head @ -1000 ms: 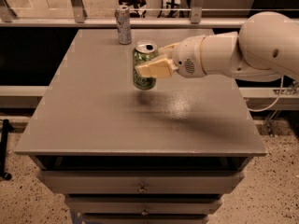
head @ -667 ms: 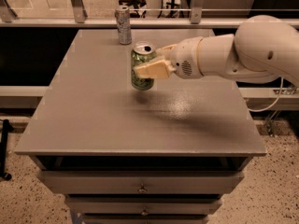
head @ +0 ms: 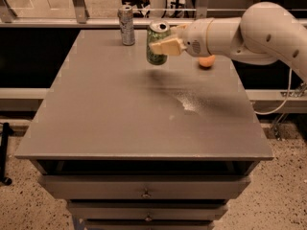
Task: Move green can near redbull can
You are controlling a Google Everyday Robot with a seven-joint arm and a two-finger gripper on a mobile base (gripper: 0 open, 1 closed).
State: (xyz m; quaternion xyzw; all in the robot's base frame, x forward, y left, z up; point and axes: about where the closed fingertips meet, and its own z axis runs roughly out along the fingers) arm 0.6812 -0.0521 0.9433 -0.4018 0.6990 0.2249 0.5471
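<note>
Gripper [head: 161,46] up near the back of the grey table [head: 144,123], on the end of the big white arm [head: 249,32] reaching in from the right. Squeezing the green can [head: 154,56] around its middle. Can standing straight up, silver top to the sky. Looks lifted a little off the table, with a dark shadow below. Only one arm here, so no choosing between arms.

Off to the left and a bit farther back: the redbull can [head: 126,25], thin and silver, also standing straight up, close to the back edge. Near the green can but not touching, with a small gap between. So probably just a short move left and back, then a gentle set down, with care not to knock the thin can over.

Behind the arm, a small round orange thing [head: 206,62] peeking out on the table. Drawers [head: 144,193] under the top.

Compared with a second ago: green can carried away from the middle of the table, a little farther back and a touch to the right, still nearer the front than the redbull can. Redbull can in the same spot. Same tight squeeze on the green can. Orange thing not seen back then, maybe hidden behind the arm.
</note>
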